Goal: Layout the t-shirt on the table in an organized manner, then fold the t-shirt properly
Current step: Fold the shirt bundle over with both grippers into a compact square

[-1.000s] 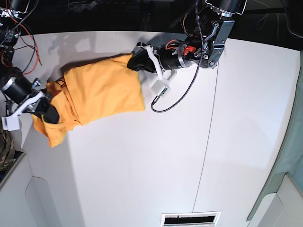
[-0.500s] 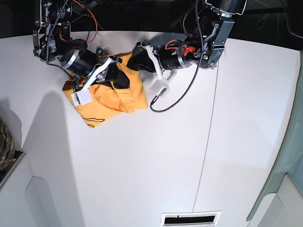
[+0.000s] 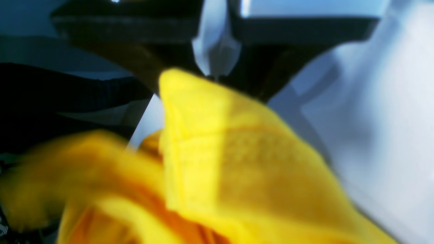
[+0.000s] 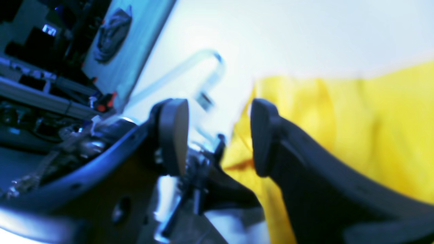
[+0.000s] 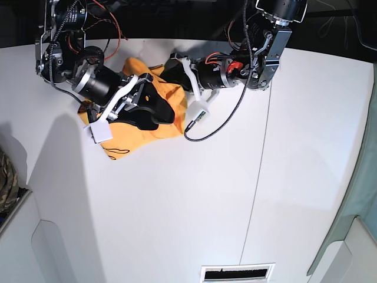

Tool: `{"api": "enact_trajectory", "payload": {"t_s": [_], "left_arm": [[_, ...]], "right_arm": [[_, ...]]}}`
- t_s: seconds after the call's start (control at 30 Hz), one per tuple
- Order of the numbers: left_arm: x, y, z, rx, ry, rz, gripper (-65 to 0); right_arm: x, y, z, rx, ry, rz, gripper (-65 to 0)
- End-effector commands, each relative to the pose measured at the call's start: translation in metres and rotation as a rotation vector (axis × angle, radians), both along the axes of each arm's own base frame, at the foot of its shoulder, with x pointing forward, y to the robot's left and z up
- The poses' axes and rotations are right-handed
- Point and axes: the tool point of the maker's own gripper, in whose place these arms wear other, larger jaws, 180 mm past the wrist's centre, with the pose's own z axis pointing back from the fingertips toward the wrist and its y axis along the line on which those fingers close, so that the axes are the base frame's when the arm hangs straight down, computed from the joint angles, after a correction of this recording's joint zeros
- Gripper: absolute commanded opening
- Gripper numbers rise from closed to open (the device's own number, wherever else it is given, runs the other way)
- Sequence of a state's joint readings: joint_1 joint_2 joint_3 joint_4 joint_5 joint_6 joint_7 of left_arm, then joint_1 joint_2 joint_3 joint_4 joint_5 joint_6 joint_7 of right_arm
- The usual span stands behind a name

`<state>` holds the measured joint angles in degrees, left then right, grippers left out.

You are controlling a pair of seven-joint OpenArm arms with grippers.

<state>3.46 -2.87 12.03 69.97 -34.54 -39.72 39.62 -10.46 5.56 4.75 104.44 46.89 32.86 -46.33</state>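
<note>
In the base view, my right fingers (image 5: 168,116), pinched together half a second ago, are now standing wide above the folded t-shirt (image 5: 126,137) on the table (image 5: 177,206), seemingly releasing a fold. In the left wrist view, my left fingers (image 3: 217,81) are pinching its edge. In the right wrist view, my right pair is parting, empty.

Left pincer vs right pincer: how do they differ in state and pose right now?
The left pincer is shut on the t-shirt; the right pincer is open, with a gap between its fingers. In the base view the left pincer sits at the shirt's right end, the right pincer over its middle. Both are black.
</note>
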Motion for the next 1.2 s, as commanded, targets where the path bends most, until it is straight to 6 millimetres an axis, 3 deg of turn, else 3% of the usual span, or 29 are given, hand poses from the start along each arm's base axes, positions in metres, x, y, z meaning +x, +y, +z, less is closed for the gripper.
{"api": "enact_trajectory", "payload": {"t_s": [0.0, 0.2, 0.27, 0.37, 0.53, 0.73, 0.87, 1.0, 1.17], "left_arm": [[0.008, 0.002, 0.006, -0.01, -0.018, 0.01, -65.0], [0.025, 0.03, 0.011, -0.018, 0.004, 0.105, -65.0], [0.033, 0.04, 0.022, -0.036, -0.003, 0.135, -65.0], [0.048, 0.055, 0.051, -0.076, -0.069, 0.167, -65.0], [0.054, 0.06, 0.078, -0.091, -0.135, 0.136, -65.0], [0.042, 0.028, 0.093, -0.203, -0.111, 0.068, -65.0], [0.038, 0.008, 0.106, -0.248, -0.129, 0.035, -65.0], [0.026, -0.013, 0.097, -0.234, -0.104, -0.007, -65.0], [0.001, -0.026, 0.065, -0.173, -0.038, -0.054, -65.0]], "right_arm": [[0.007, 0.003, 0.024, 0.029, -0.077, 0.002, -35.7], [0.02, -0.009, 0.053, -0.064, -0.227, -0.048, -36.4], [0.034, -0.024, 0.053, -0.125, -0.252, -0.098, -44.2], [0.056, -0.052, 0.059, -0.221, -0.292, -0.179, -64.4], [0.091, -0.097, 0.061, -0.308, -0.317, -0.28, -65.0], [0.146, -0.124, 0.03, -0.28, -0.229, -0.32, -65.0], [0.174, -0.126, -0.005, -0.252, -0.103, -0.305, -65.0], [0.176, -0.11, -0.044, -0.244, 0.02, -0.246, -65.0], [0.156, -0.094, -0.08, -0.296, 0.105, -0.162, -65.0]]}}
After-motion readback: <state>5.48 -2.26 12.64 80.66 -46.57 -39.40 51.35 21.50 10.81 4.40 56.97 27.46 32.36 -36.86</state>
